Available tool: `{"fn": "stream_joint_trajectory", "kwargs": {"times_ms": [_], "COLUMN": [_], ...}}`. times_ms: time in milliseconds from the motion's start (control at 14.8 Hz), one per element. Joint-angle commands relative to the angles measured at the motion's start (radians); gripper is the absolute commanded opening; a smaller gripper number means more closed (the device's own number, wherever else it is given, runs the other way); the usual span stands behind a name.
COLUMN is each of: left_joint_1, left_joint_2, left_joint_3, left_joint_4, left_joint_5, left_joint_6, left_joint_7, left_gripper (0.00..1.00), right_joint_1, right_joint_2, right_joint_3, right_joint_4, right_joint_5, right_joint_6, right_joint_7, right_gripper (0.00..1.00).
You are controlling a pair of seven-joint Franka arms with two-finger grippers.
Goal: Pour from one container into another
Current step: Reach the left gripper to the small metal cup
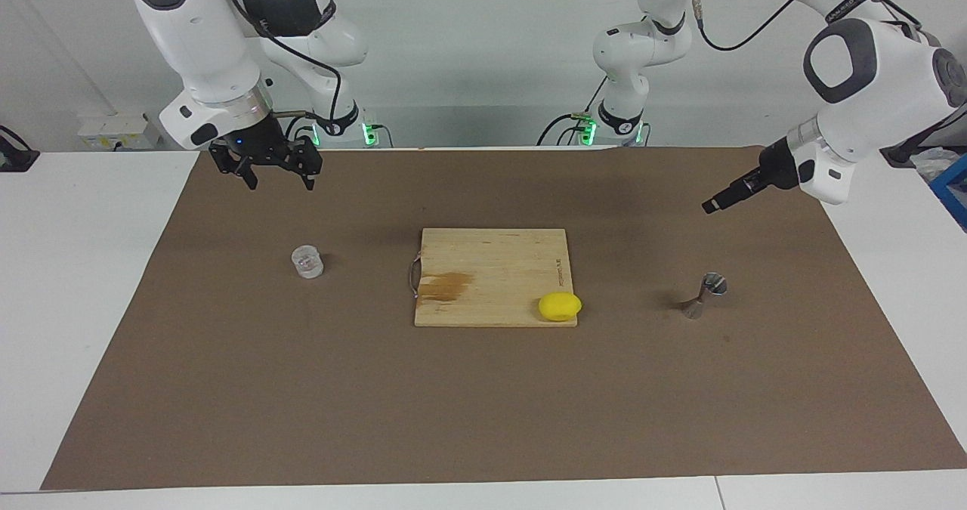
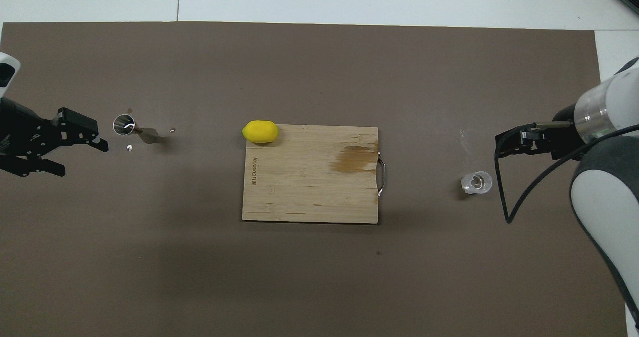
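Holding the left gripper [image 2: 82, 160] up in the air over the brown mat [image 1: 483, 404] toward the left arm's end of the table, wrist tipped so the fingers [image 2: 80, 126] are pointing slantwise toward the middle. Showing it edge-on in the facing view [image 1: 714, 205], so reading the jaws from overhead instead: spread wide apart, gripping nothing.

Finding the metal jigger [image 1: 702, 296] [image 2: 132, 129] standing on the mat just past that claw's fingertips as seen from above, well below it and clear of it, touching neither finger. Spotting a few small shiny specks [image 2: 129, 148] lying on the mat next to the jigger.

Keeping the right gripper [image 1: 279, 183] [image 2: 504, 147] raised over the mat at the right arm's end, pointing down, jaws spread wide and carrying nothing.

Finding the clear glass cup [image 1: 307, 261] [image 2: 476, 182] sitting upright on the mat near this claw, lower than its fingertips and apart from them, off slightly toward the middle of the table.

Seeing a wooden cutting board [image 1: 491, 276] [image 2: 309, 187] lying midway between the two claws, well apart from both, metal handle [image 2: 382, 177] facing the right claw's side. Seeing a lemon [image 1: 560, 306] [image 2: 260, 131] resting on the board's corner on the left claw's side.
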Motion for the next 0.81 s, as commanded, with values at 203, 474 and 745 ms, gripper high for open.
{"fn": "stream_joint_trajectory", "kwargs": {"times_ms": [203,474,745], "left_joint_1": [0.093,0.165,0.221], "left_joint_2": [-0.016,-0.010,0.013], "left_joint_3": [-0.008,-0.008,-0.009], "left_joint_4": [-0.161,-0.269,-0.359], "left_joint_5": [-0.247,-0.441,-0.675], "left_joint_6": [0.154,0.243,0.357], "left_joint_7": [-0.363,-0.461,-0.517], "left_gripper": [1.00,1.00,1.00], "right_joint_1": [-0.005,-0.005,-0.005], "right_joint_2": [-0.008,-0.010,-0.013], "right_joint_3": [0.004,0.004,0.004], "right_joint_4": [-0.004,-0.004,-0.006], "right_joint_5": [0.012,0.007,0.005], "right_joint_6": [-0.003,-0.007,-0.007], "right_joint_7": [-0.027,-0.027,-0.026], "right_gripper": [1.00,1.00,1.00]}}
